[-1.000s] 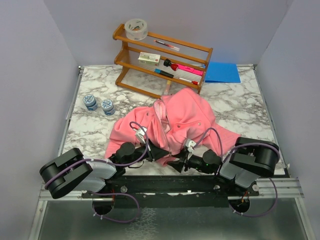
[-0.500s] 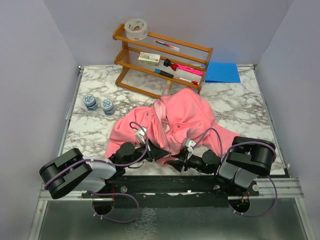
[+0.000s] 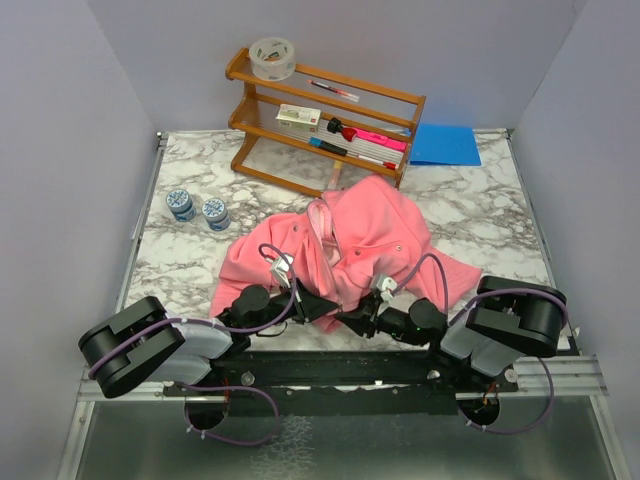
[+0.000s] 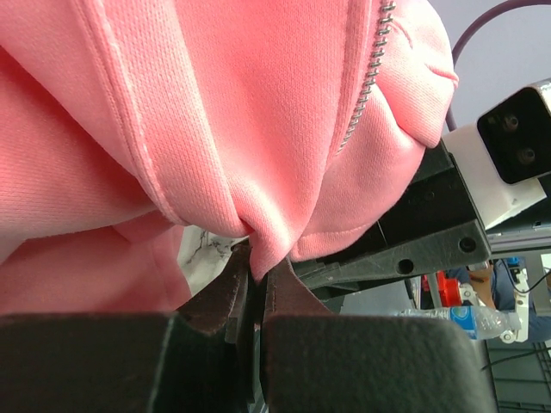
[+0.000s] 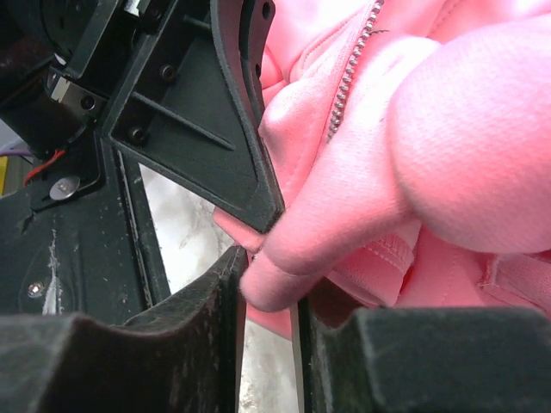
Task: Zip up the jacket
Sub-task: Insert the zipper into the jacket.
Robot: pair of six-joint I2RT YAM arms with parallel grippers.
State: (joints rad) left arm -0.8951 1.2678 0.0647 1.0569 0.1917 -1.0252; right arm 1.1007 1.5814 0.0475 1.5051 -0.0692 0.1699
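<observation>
Left claw [image 3: 328, 307]: jaws pinched together on a fold of the jacket [image 3: 370, 235] at its near hem. In the left wrist view [image 4: 256, 280] the pink fleece [image 4: 215, 112] narrows to a point between the dark fingers.

Right claw [image 3: 347, 321]: jaws drawn in narrow around a rolled fold of the same hem. In the right wrist view [image 5: 269, 292] the roll fills the gap between them. It sits just beside the left claw, tip facing tip.

Jacket: pink fleece, crumpled, lying on the near middle of the surface [image 3: 480, 215]. The paler lining shows along the open front. Its near edge is touching both claws.

Zipper teeth [image 4: 366, 86]: a metal row running down the fleece above the left claw's grip. They are also seen from the right wrist [image 5: 349, 73].

Surface: white marble pattern with grey veins.

Wooden rack [image 3: 395, 97]: three tiers, at the far edge of the surface, well apart from the claws.

Tape roll [image 3: 272, 58]: clear, resting on the left end of the rack's top tier.

Small box [image 3: 298, 117] and pink marker [image 3: 380, 139]: on the rack's middle tier, among pens.

Blue folder [image 3: 445, 144]: flat, just right of the rack.

Two small jars [image 3: 181, 204] [image 3: 215, 212]: patterned lids, side by side, left of the jacket.
</observation>
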